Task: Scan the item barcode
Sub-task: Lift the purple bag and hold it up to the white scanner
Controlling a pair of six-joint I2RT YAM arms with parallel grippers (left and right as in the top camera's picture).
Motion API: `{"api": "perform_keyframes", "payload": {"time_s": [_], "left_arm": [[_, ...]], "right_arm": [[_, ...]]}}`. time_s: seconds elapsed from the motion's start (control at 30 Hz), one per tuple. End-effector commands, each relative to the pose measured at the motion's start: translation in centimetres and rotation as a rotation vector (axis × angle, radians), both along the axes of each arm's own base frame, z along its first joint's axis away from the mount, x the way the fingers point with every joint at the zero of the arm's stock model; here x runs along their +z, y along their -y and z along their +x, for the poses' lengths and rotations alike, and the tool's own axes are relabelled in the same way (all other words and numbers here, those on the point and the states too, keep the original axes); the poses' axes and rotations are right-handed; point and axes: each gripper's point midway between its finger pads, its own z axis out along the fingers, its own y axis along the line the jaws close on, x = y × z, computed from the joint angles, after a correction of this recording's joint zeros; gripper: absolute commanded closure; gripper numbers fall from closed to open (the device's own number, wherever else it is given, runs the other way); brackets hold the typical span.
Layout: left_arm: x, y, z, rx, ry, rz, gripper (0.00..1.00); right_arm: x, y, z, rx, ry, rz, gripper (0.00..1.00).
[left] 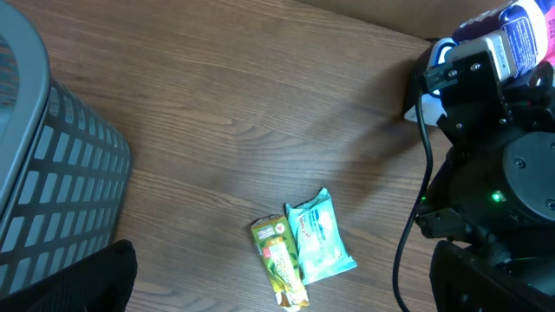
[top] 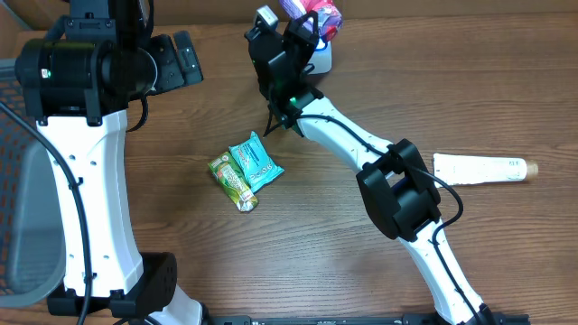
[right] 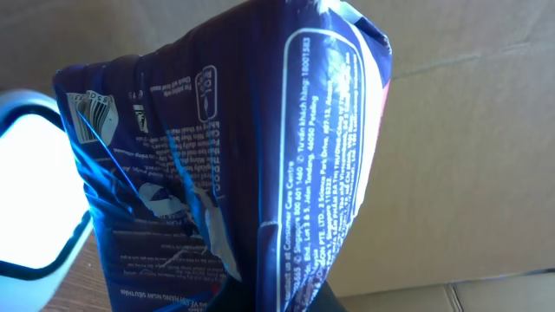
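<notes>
Two arms, one busy: blue foil packet [top: 316, 13] up at the scanner [top: 323, 61].
Left gripper [top: 185, 59] spread wide, idle; right gripper [top: 302, 29] clamped on the packet's end, barcode [right: 94, 120] corner turned scanner-side, probably so it reads.

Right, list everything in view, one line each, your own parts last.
pouch: one, dark blue, held up in the right tool
white device: one, white, table's far edge, under the pouch
teal packet: one, teal, mid-table
green packet: one, green, touching the teal packet
tube: one, white, table's right side
basket: one, grey, left edge
table: one, brown wood
left tool: one, black, open, empty
right tool: one, black, shut on the pouch
</notes>
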Motion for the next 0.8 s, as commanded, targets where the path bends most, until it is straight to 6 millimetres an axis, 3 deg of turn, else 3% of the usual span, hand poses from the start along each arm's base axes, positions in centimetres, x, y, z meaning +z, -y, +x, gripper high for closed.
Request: {"api": "perform_keyframes", "payload": {"time_s": [0.0,0.57,0.67,0.77], "left_arm": [[0.0,0.1,0.0,0.005,0.001,-0.010,0.00],[0.0,0.1,0.0,0.005,0.002,-0.010,0.00],[0.0,0.1,0.0,0.005,0.002,-0.010,0.00],[0.0,0.1,0.0,0.005,0.001,-0.010,0.00]], "right_arm": [[-0.2,2.6,0.6,-0.085,0.009,-0.007,0.96],[0.0,3.4,0.3,-0.133,0.014,-0.014,0.96],[1.1,3.7,0.0,-0.145,0.029,-0.004,0.96],[3.4,3.9,-0.5,-0.153,0.066,0.031,0.96]]}}
